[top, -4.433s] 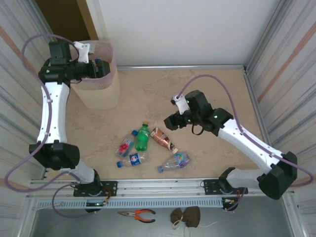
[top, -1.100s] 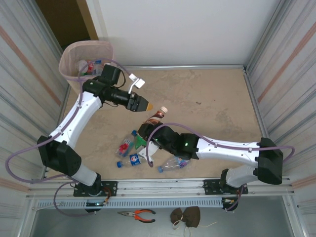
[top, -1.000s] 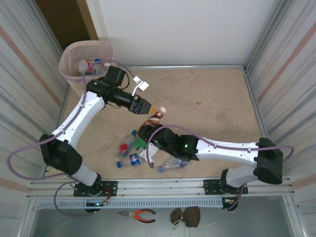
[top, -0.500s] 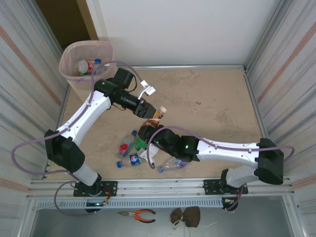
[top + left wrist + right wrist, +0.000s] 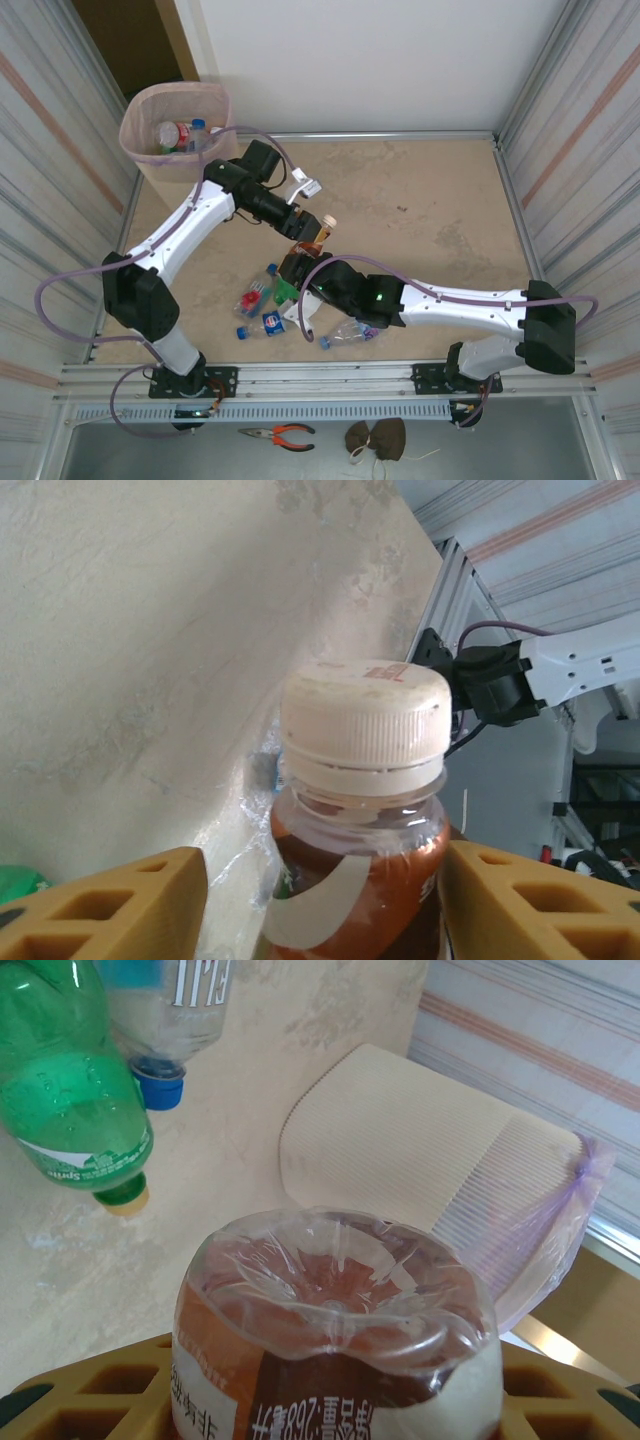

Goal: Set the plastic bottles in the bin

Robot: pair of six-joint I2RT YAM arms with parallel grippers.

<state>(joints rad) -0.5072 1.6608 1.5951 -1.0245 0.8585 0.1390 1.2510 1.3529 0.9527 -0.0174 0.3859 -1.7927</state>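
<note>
Seen from above, on a beige stone-patterned table [image 5: 430,190], the white left arm [image 5: 190,225] has swung away from the tall pale pink perforated plastic bin [image 5: 133,108] in the far left corner, where it hung a few seconds ago, and now reaches right and nearer, toward the middle; the white right arm [image 5: 450,300] has come across from the right and taken one bottle out of the pile; this reads as a handover, so the left arm can carry that bottle to the bin, which already holds several; four loose plastic bottles [image 5: 268,322] lie on the table just near of the meeting point. The clear plastic bottle of brown drink [image 5: 312,238] sits left of centre, its cream cap [image 5: 363,715] pointing far and right; the right gripper [image 5: 297,268] is clamped on its base end; the left gripper [image 5: 303,226], narrower than a second ago, brackets the bottle's shoulder, its orange fingers [image 5: 130,900] not yet both pressed, a gap showing on one side.
</note>
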